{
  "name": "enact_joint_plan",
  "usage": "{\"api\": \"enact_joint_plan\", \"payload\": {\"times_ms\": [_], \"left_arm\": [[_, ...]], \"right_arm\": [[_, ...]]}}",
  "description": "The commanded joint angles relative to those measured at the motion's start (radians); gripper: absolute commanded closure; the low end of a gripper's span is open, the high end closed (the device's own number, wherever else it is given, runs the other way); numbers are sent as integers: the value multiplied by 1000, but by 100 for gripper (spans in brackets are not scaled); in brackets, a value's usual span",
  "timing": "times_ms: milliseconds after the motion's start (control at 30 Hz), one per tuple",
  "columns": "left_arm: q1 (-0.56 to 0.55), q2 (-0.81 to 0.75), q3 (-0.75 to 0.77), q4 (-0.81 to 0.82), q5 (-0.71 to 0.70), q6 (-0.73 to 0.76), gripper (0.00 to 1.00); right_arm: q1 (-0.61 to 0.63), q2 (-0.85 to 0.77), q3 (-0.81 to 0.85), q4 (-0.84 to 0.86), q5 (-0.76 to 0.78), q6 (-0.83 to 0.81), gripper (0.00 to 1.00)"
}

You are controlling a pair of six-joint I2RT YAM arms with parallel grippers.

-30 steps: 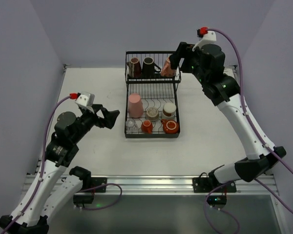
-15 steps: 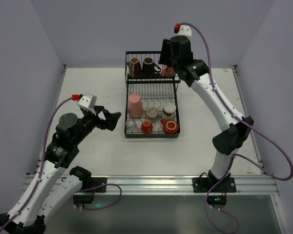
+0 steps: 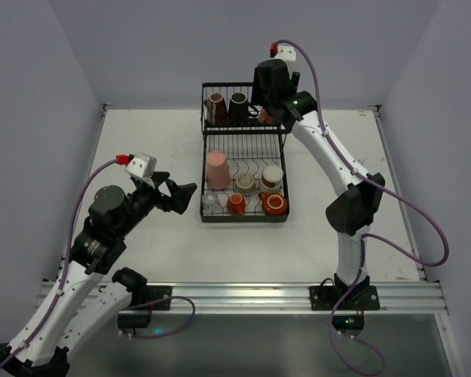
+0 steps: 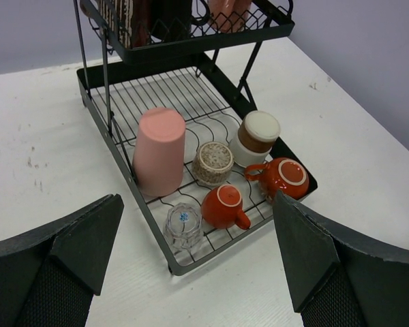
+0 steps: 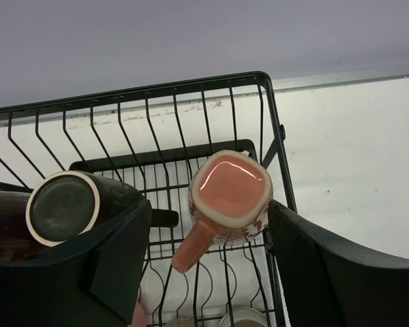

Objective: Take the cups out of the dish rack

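Cups against the jaws: where do they lie?

— A pink mug (image 5: 230,194) sits in the right corner of the dish rack's (image 3: 243,221) raised rear basket. It is directly between the fingers of the right gripper (image 5: 208,214), whose jaws stand apart on either side of it. Its handle points toward the finger nearer the black mug (image 5: 65,208), which lies just beside and outside the jaws. Whether the other finger touches the pink mug cannot be told.

— And the other gripper?

— The left gripper (image 3: 180,192) gapes wide with nothing in it, aimed at the lower tray from off to its left. On that tray are a tall pink tumbler (image 4: 159,150) standing mouth-down, a clear glass (image 4: 183,227), two orange-red cups (image 4: 223,206), a speckled beige cup (image 4: 213,163) and a brown-and-white cup (image 4: 257,136).

— Surface and room?

— A white table (image 3: 141,141) with a few scuffs, and lilac walls (image 3: 141,47) on three sides.

— The arms?

— The right arm stretches far over the rack, its wrist turned down above the basket. The left arm is bent, its forearm raised and pointing toward the rack.
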Motion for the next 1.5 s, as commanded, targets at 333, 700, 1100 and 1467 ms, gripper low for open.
{"api": "enact_joint_plan", "payload": {"times_ms": [333, 700, 1100, 1467], "left_arm": [[-20, 17, 5, -10, -1, 3, 0], [-22, 32, 5, -9, 2, 3, 0], [-20, 83, 23, 17, -18, -31, 0], [-20, 213, 184, 190, 170, -261, 0]], "right_arm": [[-17, 86, 78, 4, 63, -17, 25], [-25, 110, 66, 98, 78, -71, 28], [-25, -46, 20, 292, 24, -79, 85], [-41, -337, -218, 481, -129, 87, 87]]}}
